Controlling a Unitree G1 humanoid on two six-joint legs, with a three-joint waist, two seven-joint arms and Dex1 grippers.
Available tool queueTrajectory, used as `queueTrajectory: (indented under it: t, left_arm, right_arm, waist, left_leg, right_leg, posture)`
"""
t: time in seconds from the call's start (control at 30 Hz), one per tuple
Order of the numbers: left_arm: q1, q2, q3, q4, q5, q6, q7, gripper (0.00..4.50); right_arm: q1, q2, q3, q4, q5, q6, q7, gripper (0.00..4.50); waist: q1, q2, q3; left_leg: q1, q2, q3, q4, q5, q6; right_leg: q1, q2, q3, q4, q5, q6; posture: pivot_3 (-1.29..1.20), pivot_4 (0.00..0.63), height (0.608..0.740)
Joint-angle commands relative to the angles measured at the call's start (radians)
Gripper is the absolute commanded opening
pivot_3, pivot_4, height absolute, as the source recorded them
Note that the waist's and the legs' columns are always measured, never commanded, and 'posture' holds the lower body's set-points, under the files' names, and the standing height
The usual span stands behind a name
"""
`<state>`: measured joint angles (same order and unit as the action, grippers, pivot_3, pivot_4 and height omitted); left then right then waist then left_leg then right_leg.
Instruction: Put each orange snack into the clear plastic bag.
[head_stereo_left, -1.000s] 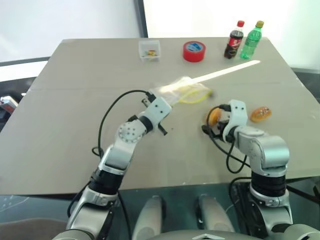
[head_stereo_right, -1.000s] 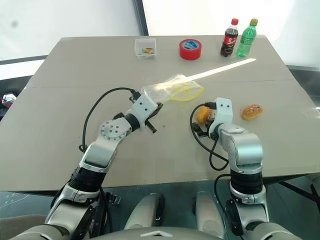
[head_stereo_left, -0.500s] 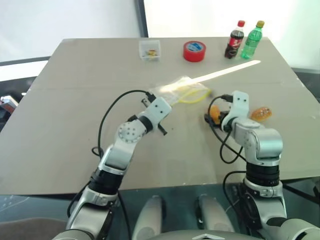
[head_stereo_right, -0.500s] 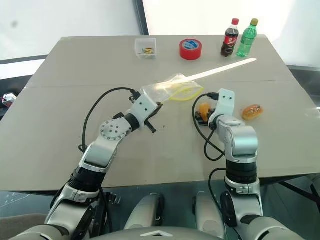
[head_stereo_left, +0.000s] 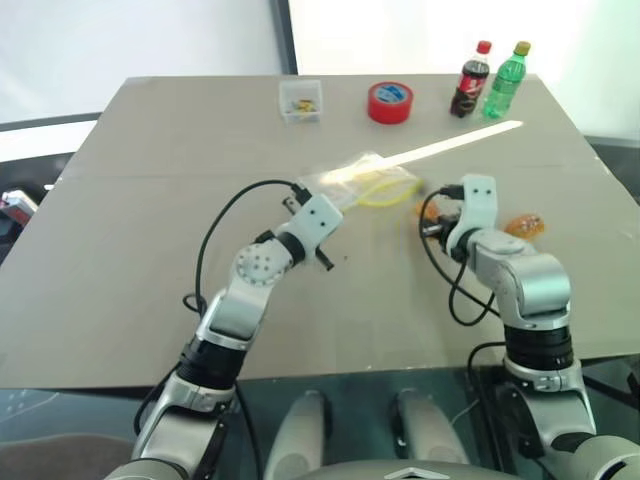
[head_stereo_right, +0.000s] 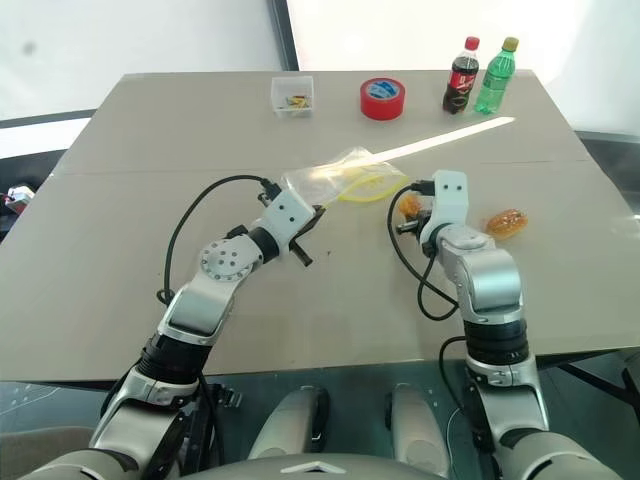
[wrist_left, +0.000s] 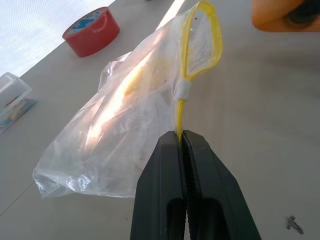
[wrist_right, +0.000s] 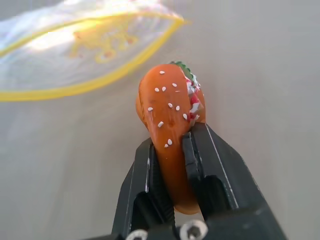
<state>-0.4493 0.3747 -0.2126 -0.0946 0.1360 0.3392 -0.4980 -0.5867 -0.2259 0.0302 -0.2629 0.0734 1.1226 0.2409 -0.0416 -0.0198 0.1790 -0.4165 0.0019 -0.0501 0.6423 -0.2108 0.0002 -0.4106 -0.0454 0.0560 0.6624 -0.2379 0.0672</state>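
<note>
Since a second ago, the right pincer (wrist_right: 172, 145) is lifting one orange snack (wrist_right: 169, 107) off the table (head_stereo_left: 130, 250) and carrying it toward the mouth of the clear plastic bag (wrist_left: 135, 110), while the left arm is holding the same pose. Largest first: the table is carrying everything, with sunlight streaking across its far half. On it, the clear plastic bag is lying crumpled near the middle, its yellow-edged mouth gaping toward the robot's right, and the left pincer (wrist_left: 184, 142) is staying clenched on that yellow strip at the bag's near corner. At the far edge, a dark cola bottle (head_stereo_left: 468, 80) and a green bottle (head_stereo_left: 503, 78) are standing upright side by side, with a red tape roll (head_stereo_left: 388, 102) and a small clear box (head_stereo_left: 300, 100) lying further to the left. Just beside the bag's mouth, the right pincer is grasping the orange snack between both fingers, holding it above the table. The second orange snack (head_stereo_left: 524, 226) is resting on the table just beyond the right arm, to its right.
</note>
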Motion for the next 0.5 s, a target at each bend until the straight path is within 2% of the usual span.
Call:
queueTrajectory:
  t: [0.03, 0.5]
  left_arm:
    - [-0.008, -0.003, -0.006, -0.018, 0.008, -0.023, 0.004, 0.0]
    - [-0.017, -0.027, -0.02, -0.032, -0.01, -0.066, -0.014, 0.0]
  right_arm:
    - [-0.041, -0.034, 0.032, -0.02, 0.02, -0.082, 0.056, 0.53]
    - [-0.081, -0.053, 0.1, 0.087, 0.03, -0.175, 0.111, 0.53]
  waist:
    - [-0.001, 0.0, 0.0]
    - [0.001, 0.0, 0.0]
  left_leg:
    - [0.0, 0.0, 0.0, 0.0, 0.0, 0.0]
    - [0.0, 0.0, 0.0, 0.0, 0.0, 0.0]
  right_leg:
    - [0.0, 0.0, 0.0, 0.0, 0.0, 0.0]
    - [0.0, 0.0, 0.0, 0.0, 0.0, 0.0]
  posture:
    - [0.0, 0.15, 0.74]
    - [0.0, 0.15, 0.74]
